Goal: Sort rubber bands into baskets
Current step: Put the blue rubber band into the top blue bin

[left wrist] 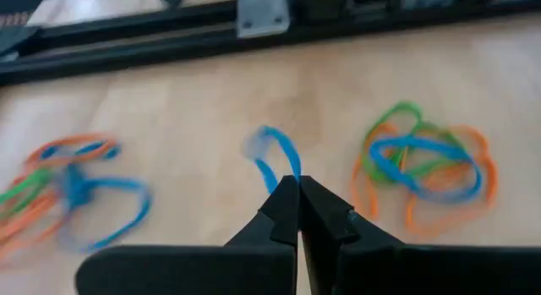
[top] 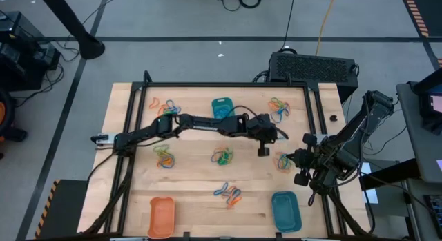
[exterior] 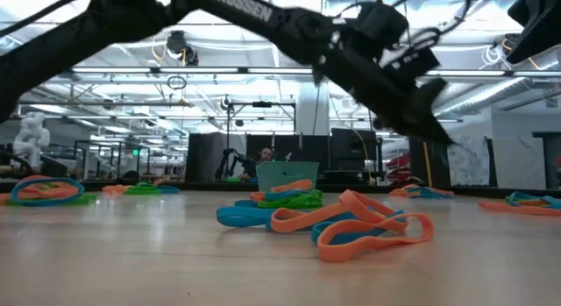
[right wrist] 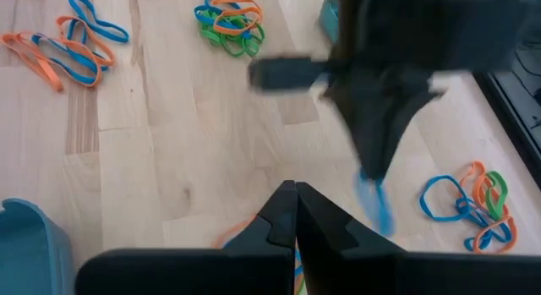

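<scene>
My left gripper (top: 263, 152) reaches across the table's middle and is shut on one blue rubber band (left wrist: 275, 155), held above the wood. Other rubber bands lie in small orange, blue and green heaps (top: 222, 157) (top: 283, 160) (top: 278, 108) (top: 164, 157). One teal basket (top: 222, 106) sits at the far middle, a second teal basket (top: 285, 210) at the near right, and an orange basket (top: 161, 217) at the near left. My right gripper (top: 295, 160) waits shut at the right, above the table, touching nothing. My left gripper pinches the blue band (left wrist: 286, 175) between its two fingertips. The fingers slant down toward the table's right side. The band loops out past the tips and, in the right wrist view, its free part (right wrist: 376, 204) hangs below the fingers, clear of the table.
Further heaps of bands lie at the far left (top: 166, 106) and the near middle (top: 230, 194). A black frame rail (top: 228, 85) borders the table's far side. A dark box (top: 314, 65) stands beyond the far right corner. Bare wood shows between the heaps.
</scene>
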Tool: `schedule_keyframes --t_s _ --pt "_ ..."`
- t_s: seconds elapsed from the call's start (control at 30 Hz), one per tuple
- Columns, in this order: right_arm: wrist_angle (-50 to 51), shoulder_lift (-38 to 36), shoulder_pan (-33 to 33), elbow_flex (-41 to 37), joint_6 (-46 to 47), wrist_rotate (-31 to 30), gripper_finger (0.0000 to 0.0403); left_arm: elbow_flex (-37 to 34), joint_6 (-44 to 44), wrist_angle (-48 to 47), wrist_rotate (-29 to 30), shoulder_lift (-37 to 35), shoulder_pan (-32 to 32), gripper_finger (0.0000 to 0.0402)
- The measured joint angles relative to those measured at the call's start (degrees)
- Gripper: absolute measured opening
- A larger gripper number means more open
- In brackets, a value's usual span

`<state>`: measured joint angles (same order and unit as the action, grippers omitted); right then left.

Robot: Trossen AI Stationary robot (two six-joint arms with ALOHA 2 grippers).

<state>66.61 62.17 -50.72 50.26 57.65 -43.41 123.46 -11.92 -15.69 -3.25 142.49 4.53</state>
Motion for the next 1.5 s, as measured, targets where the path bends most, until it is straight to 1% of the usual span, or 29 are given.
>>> schedule_keyframes --t_s 0.07,0.13,0.27,0.4,0.5,0.6,0.7,0.77,0.87,0.97,1.07,1.3,1.5 --pt "-0.1 0.0 0.0 0.0 0.0 0.0 0.0000 0.0 -1.8 -4.3 0.6 -2.4 0.7 0.0003" --pt "-0.1 0.0 0.0 0.0 0.0 -0.2 0.0000 0.0 -2.8 -11.6 1.4 -5.2 1.6 0.0003" --pt "-0.6 0.0 0.0 0.0 0.1 -0.2 0.0000 -2.4 -4.0 -24.1 5.1 -11.1 3.6 0.0002" --pt "-1.2 0.0 0.0 0.0 0.1 -0.3 0.0000 -8.9 -3.8 -27.5 7.8 -19.8 5.2 0.0002" --pt "-2.3 0.0 0.0 0.0 0.1 -1.5 0.0000 -16.3 -2.5 -26.5 8.0 -28.0 7.3 0.0002" --pt "-3.2 0.0 0.0 0.0 0.1 -3.0 0.0000 -25.6 0.2 -22.0 8.2 -35.2 10.3 0.0002" --pt "-3.7 0.1 0.0 0.0 -0.1 -3.2 0.0000 -34.8 3.3 -15.5 7.1 -40.4 12.6 0.0002" --pt "-3.7 0.2 0.0 0.0 0.0 -3.2 0.0000 -40.0 5.5 -12.4 6.5 -42.6 13.5 0.0002" --pt "-3.9 0.3 0.0 0.0 -0.1 -3.2 0.0000 -46.0 6.8 -8.0 6.4 -43.7 13.9 0.0002" --pt "-4.2 0.3 0.0 0.0 -0.2 -4.2 0.0000 -48.9 7.0 -4.8 6.4 -43.6 13.8 0.0002" --pt "-4.3 0.3 0.0 0.0 -0.2 -6.1 0.0000 -49.1 7.1 -3.2 6.3 -42.5 13.8 0.0002" --pt "-5.3 0.3 0.1 0.0 -0.2 -6.3 0.0000 -49.2 7.1 -4.4 6.4 -39.4 13.8 0.0002" --pt "-5.3 0.3 0.1 0.0 -0.1 -6.3 0.0000 -49.3 7.1 -4.1 6.5 -36.8 13.8 0.0021"
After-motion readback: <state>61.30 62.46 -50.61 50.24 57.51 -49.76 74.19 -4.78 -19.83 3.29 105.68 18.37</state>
